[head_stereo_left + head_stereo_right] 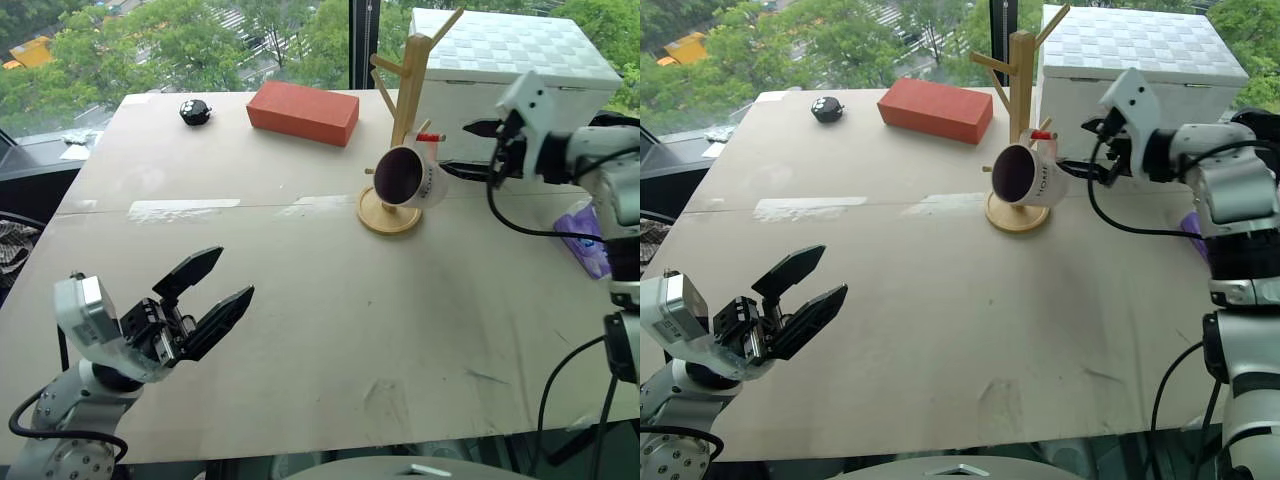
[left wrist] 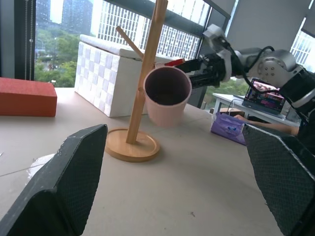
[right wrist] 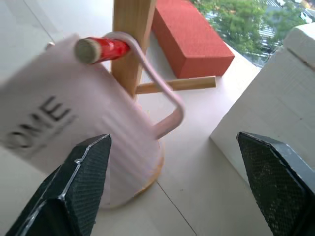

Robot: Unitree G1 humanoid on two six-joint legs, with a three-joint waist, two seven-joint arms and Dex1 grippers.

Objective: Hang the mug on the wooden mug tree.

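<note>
The cream-white mug (image 1: 410, 178) hangs by its handle (image 3: 165, 105) on the red-tipped peg (image 3: 106, 49) of the wooden mug tree (image 1: 408, 95). It is tilted, and its dark inside faces me. My right gripper (image 1: 468, 148) stands open just right of the mug, its fingers apart from it and holding nothing. In the right wrist view the mug's lettered side (image 3: 44, 120) lies close ahead of the spread fingers. My left gripper (image 1: 228, 275) is open and empty over the near left of the table, far from the tree.
Behind the tree stand a red brick (image 1: 303, 111) and a white box (image 1: 510, 60). A small black object (image 1: 194, 111) lies at the far left. A purple packet (image 1: 585, 235) sits by the table's right edge. The tree's round base (image 1: 388, 215) rests on the table.
</note>
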